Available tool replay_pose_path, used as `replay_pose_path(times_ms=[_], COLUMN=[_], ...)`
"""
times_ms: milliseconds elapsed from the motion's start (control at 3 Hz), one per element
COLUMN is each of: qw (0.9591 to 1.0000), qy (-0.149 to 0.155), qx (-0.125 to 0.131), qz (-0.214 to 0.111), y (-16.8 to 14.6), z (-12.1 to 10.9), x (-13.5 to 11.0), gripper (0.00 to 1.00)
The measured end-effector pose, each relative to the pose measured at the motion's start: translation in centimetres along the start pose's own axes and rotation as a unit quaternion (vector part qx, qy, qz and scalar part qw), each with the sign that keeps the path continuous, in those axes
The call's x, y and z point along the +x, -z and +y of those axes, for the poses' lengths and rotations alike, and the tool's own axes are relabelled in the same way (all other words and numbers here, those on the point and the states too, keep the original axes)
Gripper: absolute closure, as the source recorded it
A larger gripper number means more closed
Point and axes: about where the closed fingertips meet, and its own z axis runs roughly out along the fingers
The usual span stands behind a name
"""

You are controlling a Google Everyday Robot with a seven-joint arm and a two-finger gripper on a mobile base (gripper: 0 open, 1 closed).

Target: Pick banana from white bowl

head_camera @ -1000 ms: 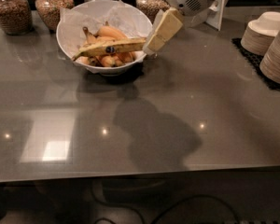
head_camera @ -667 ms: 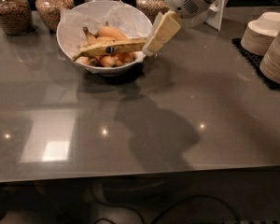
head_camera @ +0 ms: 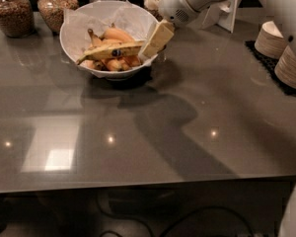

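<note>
One camera view covers the whole scene: the long, slim, pale-yellow speckled banana (head_camera: 106, 53) with a dark round sticker lies on top of the short orange-yellow bananas (head_camera: 116, 33) inside the large round white bowl (head_camera: 68, 37) lined with crinkled paper, at the back left of the polished grey counter (head_camera: 138, 132). Its long axis runs nearly left to right, with the right end slightly higher. The robot's cream-coloured tool (head_camera: 157, 38) slants down from the upper right over the bowl's right rim and meets that right end; whether it is open or clamped on the fruit cannot be told. Since the banana stretches away leftward from the tool, any grasp would likely sit at its tip, not mid-length.
</note>
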Motion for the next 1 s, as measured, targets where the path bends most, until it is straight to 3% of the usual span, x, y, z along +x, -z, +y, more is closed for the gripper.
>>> replay_pose_path(times_ms=[333, 667, 1000], qw=[0.9997, 0.9989, 0.9979], qy=[-0.005, -0.012, -0.021], qx=[-0.025, -0.045, -0.061], qz=[-0.002, 0.0, 0.002], y=[-2.2, -3.5, -4.6], z=[-0.1, 0.4, 1.1], x=[0.6, 1.2, 1.8], gripper=[0.26, 0.35, 0.38])
